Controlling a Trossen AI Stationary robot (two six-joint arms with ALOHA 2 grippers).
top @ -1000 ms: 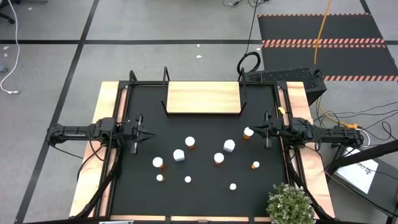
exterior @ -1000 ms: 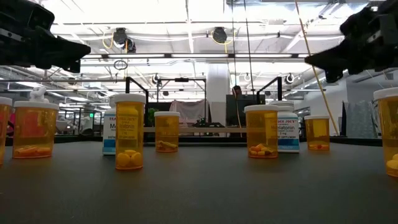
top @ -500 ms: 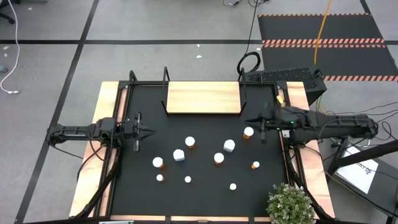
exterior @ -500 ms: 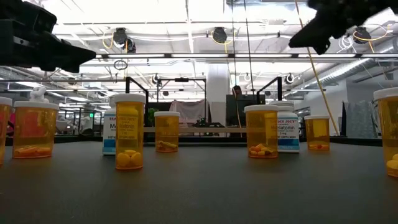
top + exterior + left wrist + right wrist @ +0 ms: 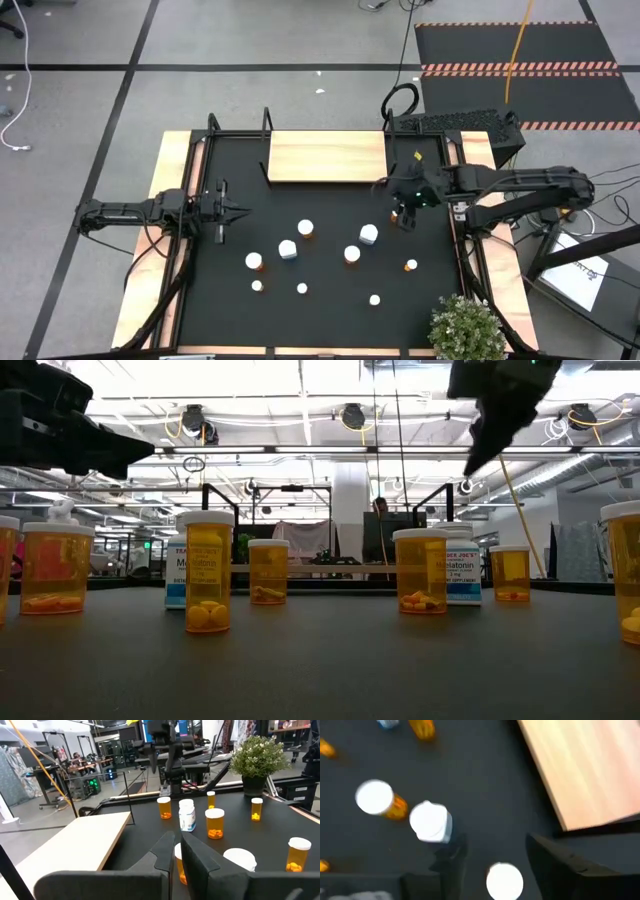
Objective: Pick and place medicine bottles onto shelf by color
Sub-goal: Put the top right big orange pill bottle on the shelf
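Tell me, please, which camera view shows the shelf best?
The high view: the whole shelf lies in sight, empty. The left wrist view shows it slanted, the right wrist view only one corner, and the low view just a thin edge behind the bottles.

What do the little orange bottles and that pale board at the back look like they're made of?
The orange bottles look like see-through plastic: pills show inside, under matte white caps. The shelf looks like light, unpainted wood, faintly grained, with thin black, probably metal, uprights.

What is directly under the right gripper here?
The right gripper, fingers apart, hangs above an orange bottle; its white cap shows between them. In the high view the arm partly covers that bottle, but a bit of its body shows.
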